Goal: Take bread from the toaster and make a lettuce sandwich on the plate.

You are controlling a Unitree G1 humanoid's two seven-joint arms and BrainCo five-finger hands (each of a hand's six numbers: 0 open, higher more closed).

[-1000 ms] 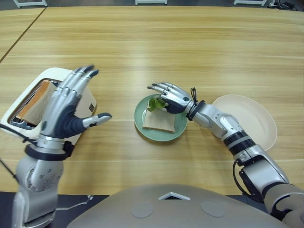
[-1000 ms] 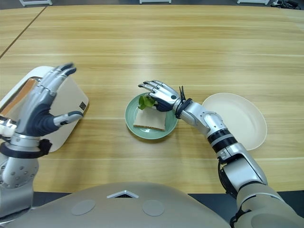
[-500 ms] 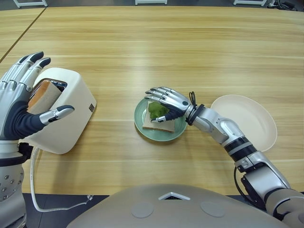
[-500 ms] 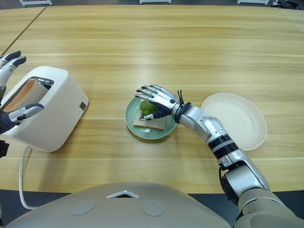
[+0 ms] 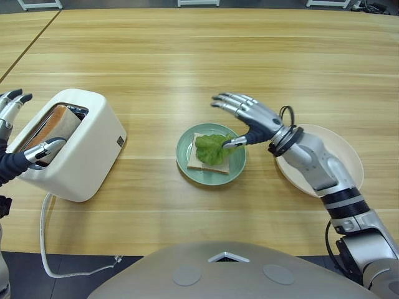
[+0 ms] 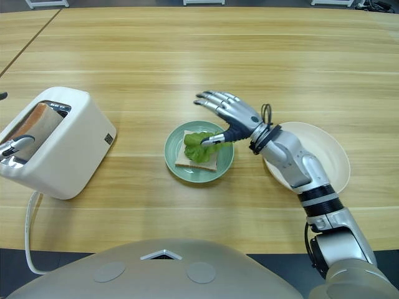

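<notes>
I see a wooden surface (image 5: 187, 62) from above, looking forward and down. A white toaster (image 5: 84, 156) stands at the left, with one slice of toast (image 5: 53, 123) sitting upright in its slot. My left hand (image 5: 11, 163) is at the far left edge beside the toaster. Its fingers are spread apart and grasp nothing, and the thumb lies close to the toaster's top by the slot. I cannot tell whether it touches. A pale cord (image 5: 43, 240) runs from the toaster toward the near edge of the surface.

Near the middle sits a round green plate (image 5: 212, 179). A slice of bread (image 5: 202, 165) lies flat on it, and a crumpled leaf of lettuce (image 5: 212, 148) rests on top of that slice. My right hand (image 5: 249, 118) hovers just to the right of the plate, fingers stretched wide and holding nothing. Its thumb tip is at the right edge of the lettuce.

A shallow white dish (image 5: 343, 152) sits further right, partly covered by my right forearm.
</notes>
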